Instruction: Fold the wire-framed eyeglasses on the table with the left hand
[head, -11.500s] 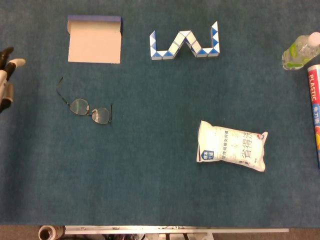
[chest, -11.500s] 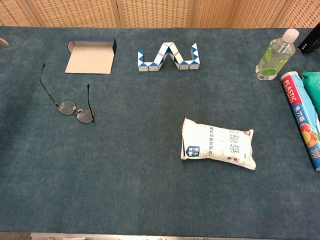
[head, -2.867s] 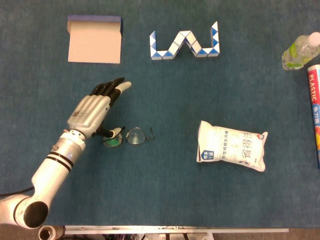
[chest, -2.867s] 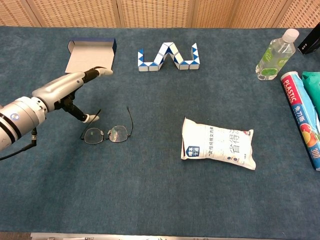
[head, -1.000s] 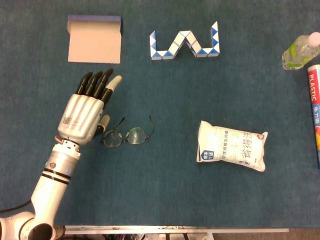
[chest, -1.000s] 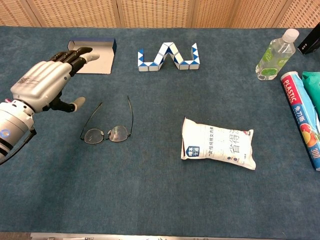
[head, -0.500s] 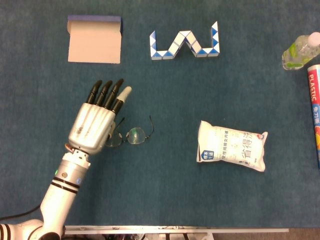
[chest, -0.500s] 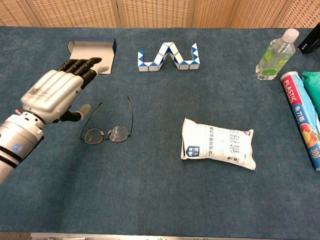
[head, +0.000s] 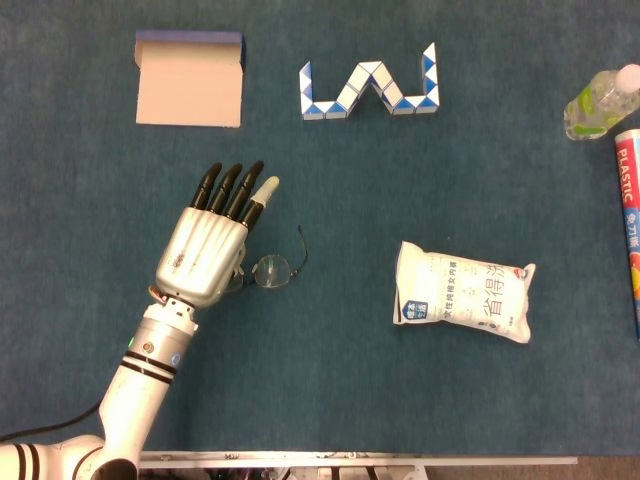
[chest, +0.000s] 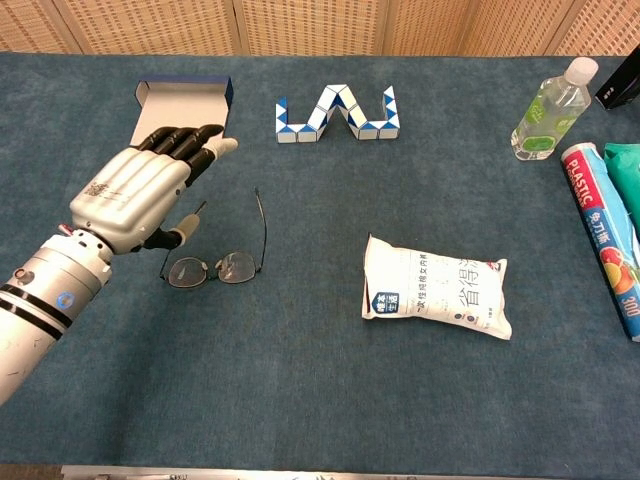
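Observation:
The wire-framed eyeglasses (chest: 218, 262) lie on the blue cloth, lenses toward me, both temples swung out and pointing away. In the head view my left hand (head: 208, 248) hovers flat over the left lens and left temple, so only the right lens and right temple of the eyeglasses (head: 278, 262) show. In the chest view the left hand (chest: 140, 192) is above and left of the frame, fingers stretched out, thumb tip next to the left temple. It holds nothing. The right hand appears in neither view.
An open cardboard box (head: 189, 80) lies beyond the hand. A blue-and-white snake puzzle (head: 372, 88) sits at the back centre. A white pouch (head: 463, 291) lies to the right. A water bottle (head: 601, 101) and a plastic-wrap roll (head: 628, 215) are at the right edge.
My left hand has slid to the right over the last second, from beside the glasses to over their left half. The glasses lie further right and nearer to me than at first.

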